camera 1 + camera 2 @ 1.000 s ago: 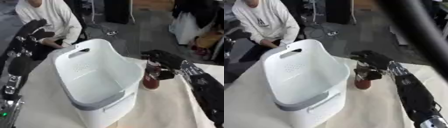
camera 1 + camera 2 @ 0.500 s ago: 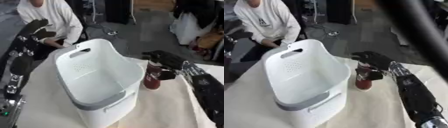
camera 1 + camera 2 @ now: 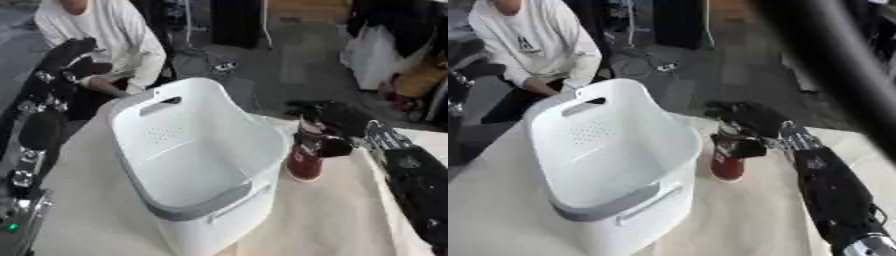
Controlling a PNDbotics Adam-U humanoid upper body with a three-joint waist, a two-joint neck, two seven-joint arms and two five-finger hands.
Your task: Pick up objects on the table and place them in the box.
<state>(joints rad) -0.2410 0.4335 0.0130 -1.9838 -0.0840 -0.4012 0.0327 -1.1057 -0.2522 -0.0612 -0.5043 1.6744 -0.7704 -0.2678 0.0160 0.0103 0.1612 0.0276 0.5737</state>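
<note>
A dark red bottle (image 3: 304,155) stands upright on the cream table cloth (image 3: 332,215), just right of the white basket (image 3: 166,150). My right hand (image 3: 337,122) comes in from the right, its fingers and thumb curled round the bottle's upper part. The basket is tall, with a grey rim band and handle slots, and nothing shows inside it. My left hand (image 3: 66,55) hangs raised at the upper left, above and beyond the table, with curled fingers holding nothing.
A person in a white top (image 3: 105,35) sits beyond the table's far left edge. Dark floor and clutter lie beyond the table's far side. Cloth stretches in front of the bottle and basket.
The whole picture has shifted a little, so the camera has moved. My right hand stays on the bottle, which stands in the same spot beside the basket.
</note>
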